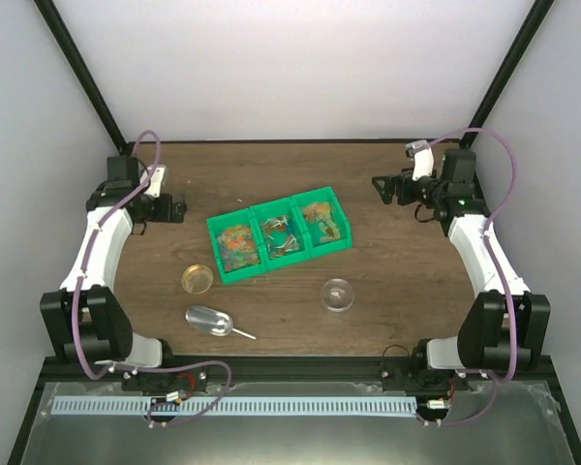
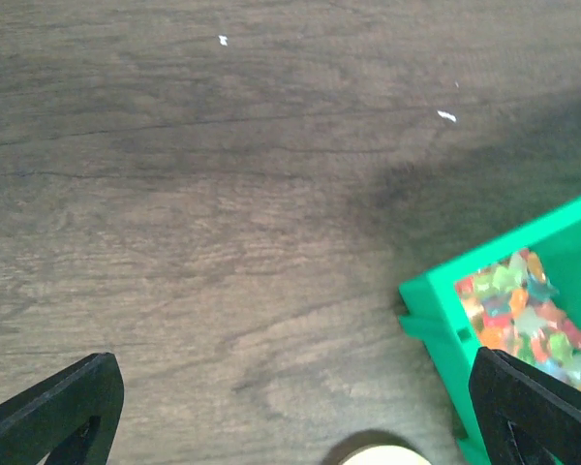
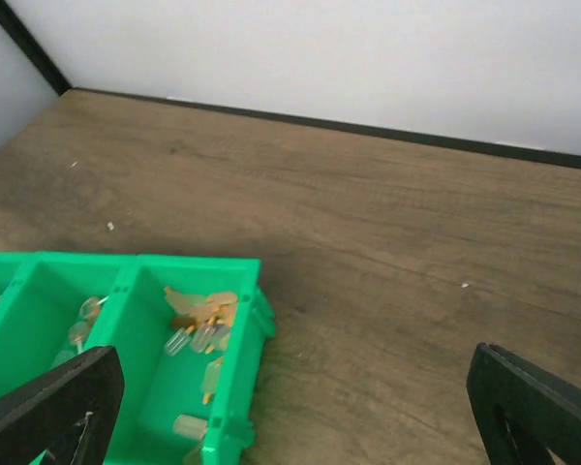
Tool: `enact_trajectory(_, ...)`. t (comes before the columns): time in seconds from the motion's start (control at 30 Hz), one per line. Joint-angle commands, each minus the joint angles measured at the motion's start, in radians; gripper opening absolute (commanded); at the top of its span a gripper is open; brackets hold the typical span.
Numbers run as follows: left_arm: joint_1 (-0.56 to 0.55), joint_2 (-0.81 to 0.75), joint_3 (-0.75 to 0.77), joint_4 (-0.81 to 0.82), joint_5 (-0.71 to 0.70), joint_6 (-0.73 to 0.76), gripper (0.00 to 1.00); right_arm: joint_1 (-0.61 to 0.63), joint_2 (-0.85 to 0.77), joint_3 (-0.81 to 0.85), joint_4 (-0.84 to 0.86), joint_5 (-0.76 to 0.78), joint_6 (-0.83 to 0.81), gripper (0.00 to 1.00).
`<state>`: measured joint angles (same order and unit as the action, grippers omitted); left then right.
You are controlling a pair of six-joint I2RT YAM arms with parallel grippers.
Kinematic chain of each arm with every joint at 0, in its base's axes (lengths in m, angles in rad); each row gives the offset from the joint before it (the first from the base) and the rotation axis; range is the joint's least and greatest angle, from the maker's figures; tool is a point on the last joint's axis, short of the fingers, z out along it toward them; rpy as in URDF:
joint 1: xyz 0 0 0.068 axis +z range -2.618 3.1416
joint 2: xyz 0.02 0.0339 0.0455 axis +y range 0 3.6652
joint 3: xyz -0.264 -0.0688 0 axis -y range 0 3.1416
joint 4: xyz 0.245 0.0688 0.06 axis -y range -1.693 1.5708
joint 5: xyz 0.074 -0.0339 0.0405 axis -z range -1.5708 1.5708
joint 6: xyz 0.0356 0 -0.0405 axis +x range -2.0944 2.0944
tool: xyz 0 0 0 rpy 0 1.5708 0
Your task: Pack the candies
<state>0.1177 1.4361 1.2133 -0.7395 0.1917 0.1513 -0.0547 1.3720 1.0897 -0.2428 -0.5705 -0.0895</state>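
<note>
Top external view: both arms wide apart, packing not yet begun.
Left gripper and right gripper gape empty. The candies fill the left compartment of the green bin. The metal scoop lies flat; its thin handle could slip from a pinch, and sweets may spill past the small clear cup. Only the left wrist view resolves star shapes; only the overhead shows scoop and cup.

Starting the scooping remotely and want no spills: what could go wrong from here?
1. The metal scoop lies flat on the table; its thin handle may slip from the open left gripper when picked up.
2. The candies are tiny and loose in the left compartment of the green tray; a full scoop may scatter them over the wall.
3. The tray looks unfixed; pushing the scoop in could slide it.
</note>
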Motion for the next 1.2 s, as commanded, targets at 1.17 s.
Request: enact_trajectory(1.17,-0.032,-0.067,-0.397,-0.421,0.35,0.902,0.9,0.092,-0.146,-0.113,-0.203,-0.305,-0.163,1.0)
